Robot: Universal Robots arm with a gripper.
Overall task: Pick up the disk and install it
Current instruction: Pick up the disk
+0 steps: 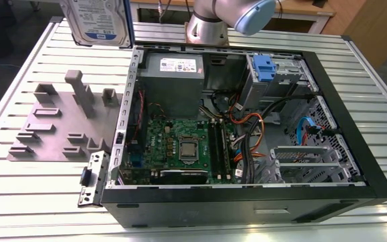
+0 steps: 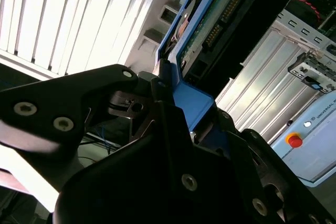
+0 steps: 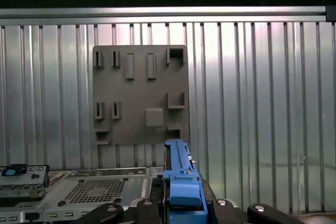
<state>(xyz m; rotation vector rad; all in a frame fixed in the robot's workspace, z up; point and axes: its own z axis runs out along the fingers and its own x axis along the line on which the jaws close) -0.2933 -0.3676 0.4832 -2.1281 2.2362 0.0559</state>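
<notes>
Disk (image 1: pixel 99 20) hung high over the table (image 1: pixel 18 201) beside the open case (image 1: pixel 247 207), my gripper (image 3: pixel 181 203) clamped tight on its edge, so I judged pickup done and install not yet done.

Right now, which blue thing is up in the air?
The blue-framed disk, gripped by the claw above the table; the blue bracket sits inside the computer case.

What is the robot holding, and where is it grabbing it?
The flat silver metal disk with a blue plastic frame, clamped by that frame's edge in the gripper.
</notes>
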